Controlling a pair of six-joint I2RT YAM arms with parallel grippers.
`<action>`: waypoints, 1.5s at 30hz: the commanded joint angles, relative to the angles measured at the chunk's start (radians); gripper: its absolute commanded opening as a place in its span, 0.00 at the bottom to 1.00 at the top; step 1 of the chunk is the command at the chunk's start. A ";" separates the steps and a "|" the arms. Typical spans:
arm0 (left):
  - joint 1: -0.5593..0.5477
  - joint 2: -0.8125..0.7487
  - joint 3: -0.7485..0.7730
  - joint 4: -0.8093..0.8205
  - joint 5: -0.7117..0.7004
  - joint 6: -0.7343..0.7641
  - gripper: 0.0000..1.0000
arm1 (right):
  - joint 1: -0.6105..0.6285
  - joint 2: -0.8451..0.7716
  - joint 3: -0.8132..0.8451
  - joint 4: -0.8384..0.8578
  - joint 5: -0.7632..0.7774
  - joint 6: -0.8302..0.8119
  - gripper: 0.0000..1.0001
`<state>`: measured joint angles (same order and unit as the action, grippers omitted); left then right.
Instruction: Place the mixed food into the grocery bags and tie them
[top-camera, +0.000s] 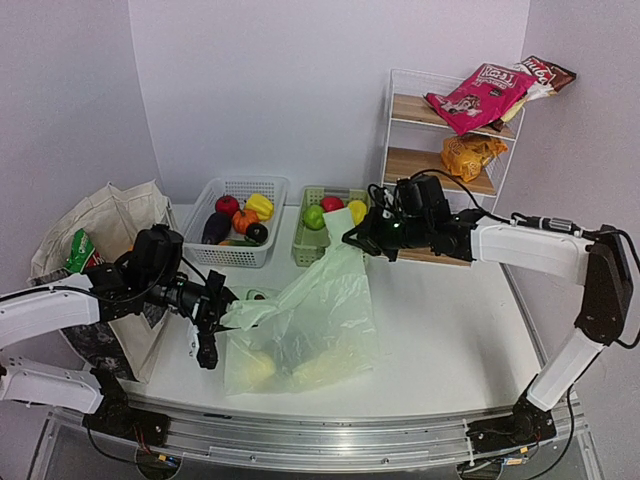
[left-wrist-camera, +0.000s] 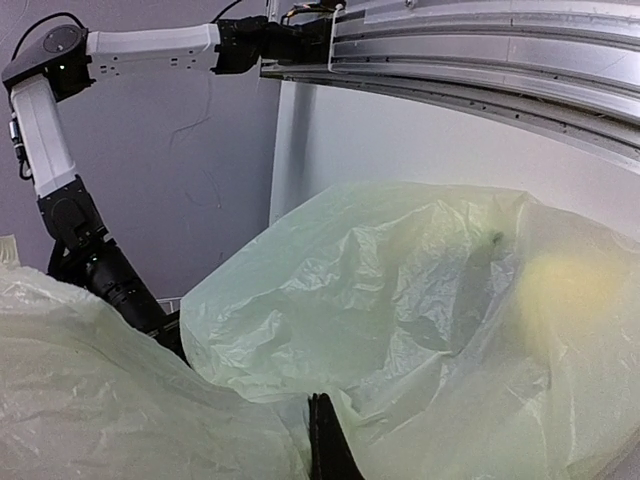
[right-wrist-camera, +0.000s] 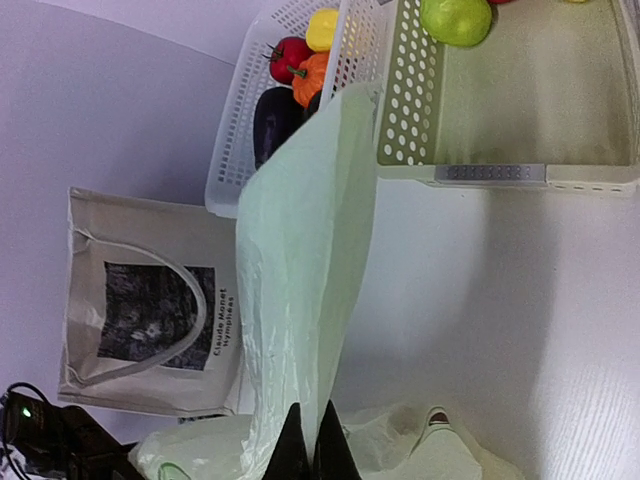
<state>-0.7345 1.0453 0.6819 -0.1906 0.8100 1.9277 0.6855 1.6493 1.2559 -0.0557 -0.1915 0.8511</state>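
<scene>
Pinching pale-green plastic bag at its 9 o'clock edge with left pincer, at 12 o'clock with right pincer above table; yellow fruit inside.

Closed in on three sides by plain pale-lilac walls, lit softly and evenly with only faint shadows. Fills the middle with a white table, matte and smooth, edged along the near side by a silver metal rail. Stands a white wire shelf at the back right, against the wall, fitted with three wooden boards, one above the other.
</scene>
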 joint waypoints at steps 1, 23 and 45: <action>-0.011 0.025 0.125 -0.183 0.069 -0.075 0.00 | 0.012 0.002 0.075 -0.020 -0.057 -0.256 0.00; -0.009 0.297 0.550 -0.378 0.152 -1.204 0.00 | 0.125 -0.070 0.025 0.174 -0.379 -0.589 0.00; 0.000 0.407 0.587 -0.233 0.100 -1.436 0.00 | 0.111 -0.102 -0.053 0.278 -0.476 -0.557 0.12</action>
<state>-0.7403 1.4450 1.2385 -0.4743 0.8843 0.5233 0.8130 1.5864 1.1931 0.1819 -0.5956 0.2921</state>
